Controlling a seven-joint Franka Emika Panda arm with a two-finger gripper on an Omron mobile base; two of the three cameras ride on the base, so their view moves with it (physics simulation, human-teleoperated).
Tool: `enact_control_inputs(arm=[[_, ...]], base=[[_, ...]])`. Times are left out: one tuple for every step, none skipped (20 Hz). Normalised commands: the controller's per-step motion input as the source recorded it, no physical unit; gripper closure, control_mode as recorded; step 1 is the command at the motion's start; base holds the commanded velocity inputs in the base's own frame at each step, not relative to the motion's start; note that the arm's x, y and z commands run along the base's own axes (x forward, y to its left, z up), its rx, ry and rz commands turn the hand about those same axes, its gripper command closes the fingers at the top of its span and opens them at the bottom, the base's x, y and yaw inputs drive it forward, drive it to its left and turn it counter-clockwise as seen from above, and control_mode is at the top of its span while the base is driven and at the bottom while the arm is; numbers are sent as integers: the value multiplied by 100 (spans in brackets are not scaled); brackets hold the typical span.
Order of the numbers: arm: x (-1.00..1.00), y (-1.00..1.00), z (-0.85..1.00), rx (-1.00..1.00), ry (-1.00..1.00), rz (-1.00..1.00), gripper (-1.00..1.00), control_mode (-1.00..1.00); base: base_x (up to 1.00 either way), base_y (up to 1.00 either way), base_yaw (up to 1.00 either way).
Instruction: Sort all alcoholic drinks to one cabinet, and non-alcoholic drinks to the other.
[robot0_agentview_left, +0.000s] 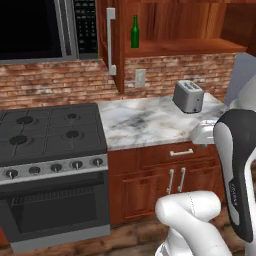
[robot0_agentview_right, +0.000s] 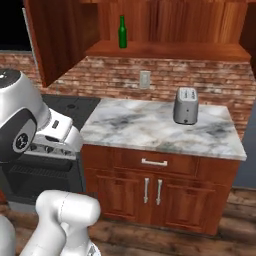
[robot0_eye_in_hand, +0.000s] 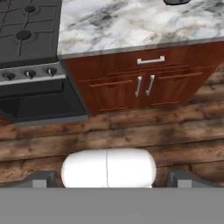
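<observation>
hovering: gripper (robot0_eye_in_hand: 109, 181) hangs well back from the cabinets, looking down at the wood floor (robot0_eye_in_hand: 131, 131) and the counter front; its two fingertips (robot0_eye_in_hand: 41, 179) sit far apart at the bottom corners of the hand view, so jaws wide, nothing between them
arm: folded up high and close to the base in both base views, likely a carry or transit pose, not a reach
counter: marble counter (robot0_agentview_left: 145, 122) right of the stove (robot0_agentview_left: 50, 135), drawer and two doors below it; its near edge runs across the top of the hand view
toaster: toaster (robot0_agentview_left: 188, 96) sits toward the back right corner of the counter, near the brick wall; not part of the sort, just an obstacle for any high reach on that side
green bottle: dark green bottle (robot0_agentview_left: 134, 32) stands upright on the open cabinet shelf (robot0_agentview_right: 170, 50) above the counter, near the shelf's left end and front edge; judging by that, one alcoholic drink is already filed in this cabinet
cabinet door: cabinet door (robot0_agentview_left: 112, 42) is swung open to the left of the shelf, which keeps the shelf reachable
remaining items: brown bottle, white bottle and coffee cup, can't place them from these views
next: my guess, the base has to drive to wherever the rest stand before an empty, open gripper is useful
</observation>
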Motion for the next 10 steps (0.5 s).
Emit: enact_control_inputs(arm=[[0,0,0,0,0,0,-100,100],[0,0,0,0,0,0,-100,100],[0,0,0,0,0,0,-100,100],[0,0,0,0,0,0,-100,100],[0,0,0,0,0,0,-100,100],[0,0,0,0,0,0,-100,100],[0,0,0,0,0,0,-100,100],[0,0,0,0,0,0,-100,100],[0,0,0,0,0,0,-100,100],[0,0,0,0,0,0,-100,100]], base=[[-48,100,0],[-34,100,0],[-19,100,0],[-10,100,0],[0,100,0],[0,100,0],[0,100,0],[0,100,0],[0,100,0],[0,100,0]])
